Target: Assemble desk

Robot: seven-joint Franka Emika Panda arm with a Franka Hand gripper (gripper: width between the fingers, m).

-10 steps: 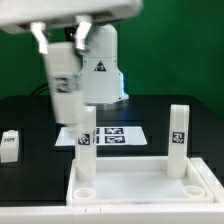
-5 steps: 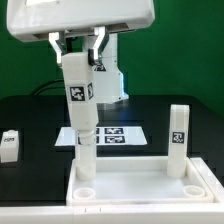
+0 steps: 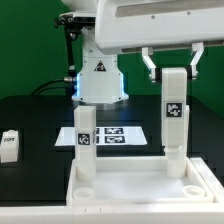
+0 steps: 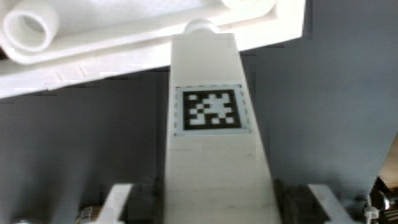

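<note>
One leg, the held leg (image 3: 173, 108), was clamped upright in my gripper (image 3: 173, 74), the jaws closed on its upper end and its tag facing the exterior camera. Half a second before, I had carried it high over the exterior view's left side of the desk top (image 3: 130, 206), just above the left standing leg (image 3: 85, 150). By this moment I had swung it across to the exterior view's right, where it hung in front of the right standing leg (image 3: 178, 165) and hid all but that leg's lower part. Nothing else had moved: the desk top lay on the black table (image 3: 30, 110), the loose leg (image 3: 9, 145) rested near the exterior view's left edge, and the marker board (image 3: 112, 135) sat behind the desk top. In the wrist view the held leg's lower end pointed toward the desk top's white rim, apart from it. I judged that the crossing meant I was heading for an unfilled corner on that side, with lowering and seating not yet begun; whether the end was lined up with a hole I could not tell
</note>
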